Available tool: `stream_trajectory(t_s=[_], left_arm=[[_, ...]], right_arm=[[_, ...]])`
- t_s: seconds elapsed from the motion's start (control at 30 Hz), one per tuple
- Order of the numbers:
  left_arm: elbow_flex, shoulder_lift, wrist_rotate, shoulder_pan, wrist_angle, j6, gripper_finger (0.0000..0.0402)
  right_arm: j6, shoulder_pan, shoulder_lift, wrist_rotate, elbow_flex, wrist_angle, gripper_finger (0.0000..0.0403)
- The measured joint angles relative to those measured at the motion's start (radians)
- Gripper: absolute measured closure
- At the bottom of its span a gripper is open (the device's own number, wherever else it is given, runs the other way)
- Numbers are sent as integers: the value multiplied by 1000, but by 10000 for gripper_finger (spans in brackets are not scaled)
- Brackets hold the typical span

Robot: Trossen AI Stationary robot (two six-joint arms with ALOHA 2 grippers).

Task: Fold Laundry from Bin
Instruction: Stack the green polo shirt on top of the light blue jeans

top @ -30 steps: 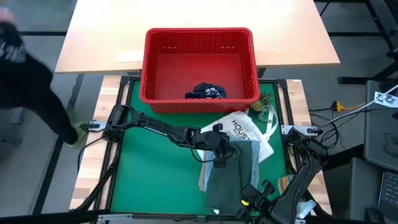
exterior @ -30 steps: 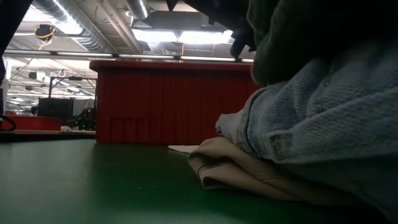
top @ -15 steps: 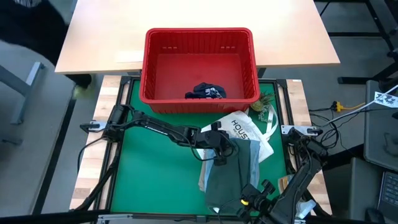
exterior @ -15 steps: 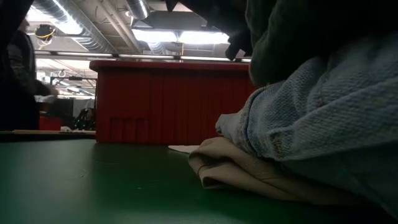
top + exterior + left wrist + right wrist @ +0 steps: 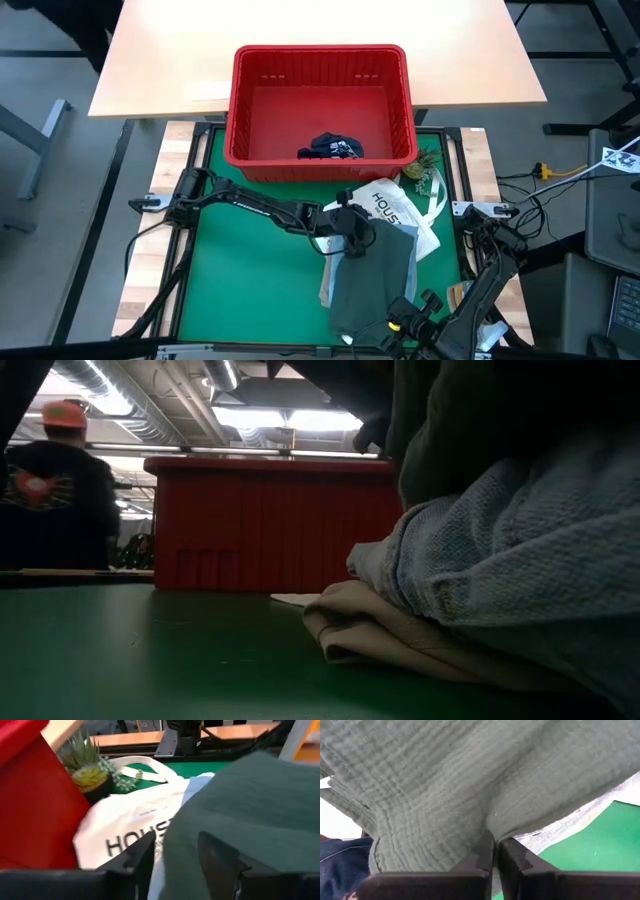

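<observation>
An olive-green garment [image 5: 375, 275] lies on top of a stack on the green mat, over a light blue one [image 5: 520, 550] and a beige one [image 5: 390, 630]. My left gripper [image 5: 348, 240] stands open at the olive garment's far left corner [image 5: 190, 830], a finger on either side of its edge. My right gripper [image 5: 400, 318] is shut on the same garment at its near edge. Navy shorts [image 5: 330, 148] lie on the floor of the red bin [image 5: 320, 55]. My left gripper's open fingers [image 5: 220, 862] flank the olive garment's far edge; whether they touch it I cannot tell. My right gripper pinches a pucker of the olive cloth [image 5: 490, 822] near the garment's near edge between its two shut fingers, coming steeply from above. The cloth gathers in wrinkles toward the fingers, and the rest lies on the stack.
A white tote bag printed HOUSTON [image 5: 385, 205] lies between the bin and the stack, partly under the garments. A small potted succulent [image 5: 425, 170] stands beside the bin's right corner. Bare green mat [image 5: 250, 290] stretches to the stack's left. A person [image 5: 55, 490] stands beyond the table.
My left gripper has tipped a little at the olive garment's far left corner, shifting slightly as it opens. The garment's far edge now reaches wider toward that gripper on the stack. A person has moved about behind the table.
</observation>
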Motion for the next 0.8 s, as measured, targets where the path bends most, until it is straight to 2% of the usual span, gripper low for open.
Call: stream_trajectory(t_s=[0.13, 0.3, 0.4, 0.5, 0.67, 0.8], left_arm=[[0, -1, -54, -1, -68, 77, 255], [0, -4, -55, -7, -86, 101, 254], [0, -4, -55, -19, -87, 98, 254], [0, -14, -53, -36, -89, 117, 256], [0, -55, -43, -66, -91, 153, 256], [0, -72, -2, -96, -82, 129, 257]], right_arm=[[0, 0, 0, 0, 0, -1, 354], [-1, 0, 0, -8, 0, -7, 285], [-4, -8, -1, -99, 0, -28, 256], [6, -13, -4, -186, 0, -89, 242], [6, -12, -22, -210, 2, -166, 238], [7, -11, -59, -187, 2, -165, 237]])
